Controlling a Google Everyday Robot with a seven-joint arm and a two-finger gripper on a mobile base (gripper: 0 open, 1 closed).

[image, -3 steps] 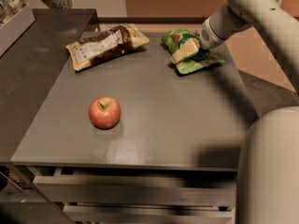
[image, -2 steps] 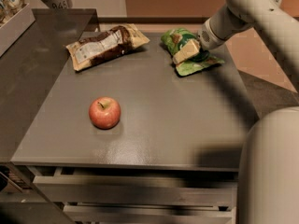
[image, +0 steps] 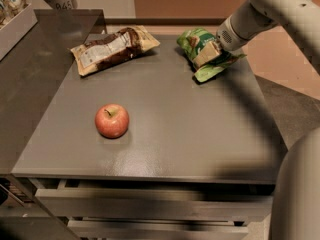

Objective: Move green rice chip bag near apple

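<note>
The robot's pale arm [image: 260, 11] is reaching in from the upper right corner of the view, slanting down and to the left toward the far right part of the grey table [image: 190, 129]. Its rounded wrist section is hanging just above the table's far right edge, and the gripper [image: 206, 55] at its end is pointing down and left onto the green rice chip bag [image: 192, 39].

The gripper is closing narrowly on the bag. One cream-coloured finger [image: 204, 56] is lying across the middle of the pouch, and the crinkly green foil is bunching and folding around it. The other finger is hiding behind the bag. The upper end of the bag is sticking up to the left of the finger, while the lower end is fanning out toward the right, below the wrist. Whether the bag is touching the tabletop or hanging just clear of it cannot be told.

The bag is at the far right of the table. The apple [image: 112, 120] is resting upright, stem up, on the near left part of the tabletop, well apart from the bag and from the gripper.

A brown and cream snack bag [image: 114, 48] is lying flat at the far left of the table, angled, between a darker side counter [image: 35, 79] and the green bag. A large rounded part of the robot's body [image: 300, 194] is filling the lower right corner.
</note>
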